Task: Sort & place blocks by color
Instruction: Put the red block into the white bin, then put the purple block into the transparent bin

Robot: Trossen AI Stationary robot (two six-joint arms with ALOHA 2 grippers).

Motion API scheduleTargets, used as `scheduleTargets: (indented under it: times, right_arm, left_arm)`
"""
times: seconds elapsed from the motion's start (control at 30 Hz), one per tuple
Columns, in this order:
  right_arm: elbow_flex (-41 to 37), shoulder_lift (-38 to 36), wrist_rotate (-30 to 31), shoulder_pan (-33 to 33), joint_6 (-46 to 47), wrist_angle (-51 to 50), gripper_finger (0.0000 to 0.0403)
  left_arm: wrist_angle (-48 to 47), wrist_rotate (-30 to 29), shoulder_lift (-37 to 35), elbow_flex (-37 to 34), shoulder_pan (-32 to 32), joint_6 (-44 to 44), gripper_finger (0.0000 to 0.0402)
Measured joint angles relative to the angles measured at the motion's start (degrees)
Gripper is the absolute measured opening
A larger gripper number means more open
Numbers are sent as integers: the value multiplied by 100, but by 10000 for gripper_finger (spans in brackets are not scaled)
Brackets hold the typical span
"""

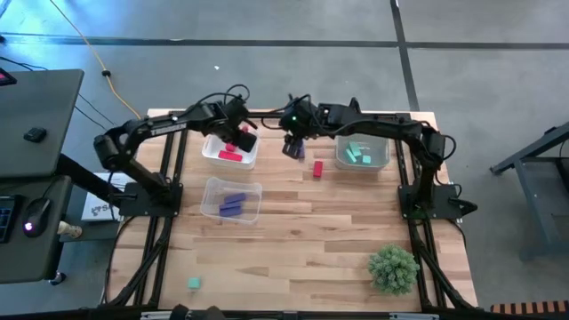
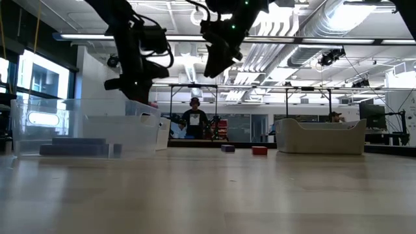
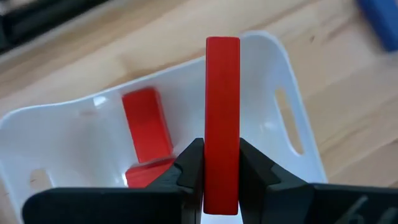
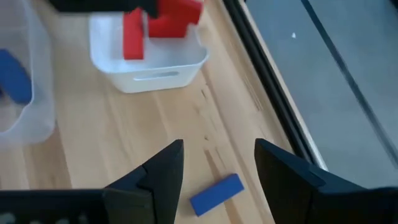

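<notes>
My left gripper [image 3: 222, 177], clamped on a red block [image 3: 222, 118], hangs over the white bin [image 3: 292, 118]; I should release gently. My right gripper [image 4: 217, 168], fingers apart, hovers above a purple block [image 4: 216, 194].

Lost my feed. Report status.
Left hand shut on red bar, over white bin. Right hand open above purple bar. Nothing in the way.

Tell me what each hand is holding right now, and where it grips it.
The left hand pinches a red bar near its lower end, over the white bin. The right hand is open, holding nothing, above a purple block.
</notes>
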Motion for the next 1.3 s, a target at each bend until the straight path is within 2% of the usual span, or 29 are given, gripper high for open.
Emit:
scheduleTargets:
  times: [0.57,0.9,1.3]
  right_arm:
    - [0,0,-21,-363,1692,-2,185]
    - [-54,-2,-42,-406,2358,2,185]
    - [-63,183,-47,-386,3246,-196,186]
  left_arm:
    - [0,195,989,0,69,1105,44]
    - [4,191,1093,-2,151,1641,46]
    - [4,173,1093,-2,214,2064,121]
